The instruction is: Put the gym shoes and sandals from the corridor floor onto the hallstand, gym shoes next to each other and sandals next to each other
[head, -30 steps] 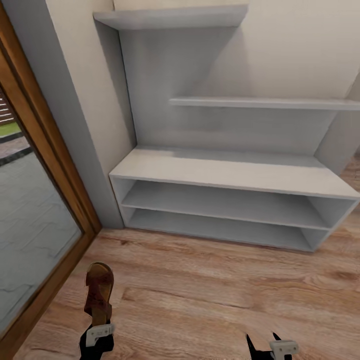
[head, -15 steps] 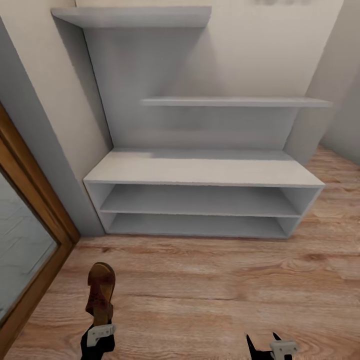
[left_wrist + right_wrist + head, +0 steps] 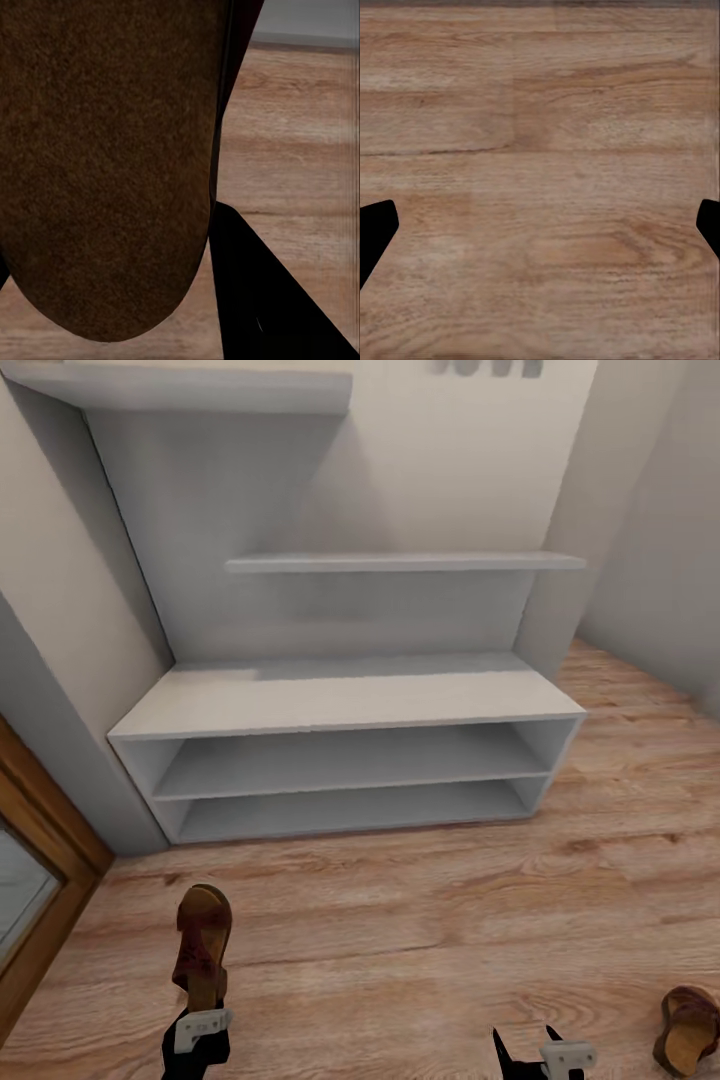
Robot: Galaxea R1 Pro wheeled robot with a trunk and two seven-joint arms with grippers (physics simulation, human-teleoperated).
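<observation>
While view panned, second sandal newly visible.

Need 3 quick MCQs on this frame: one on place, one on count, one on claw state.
1. Where is the loose sandal?
A. on the bench top
B. on the floor by the right claw
C. on a wall shelf

2. How many open shelves under the hallstand bench top?
A. one
B. two
C. four

3. The left claw is:
A. shut on a sandal
B. open, empty
C. gripping a sneaker

Answers:
1 B, it lies on the floor near the right claw.
2 B, two openings show.
3 A, a held sandal sticks out of it.
</observation>
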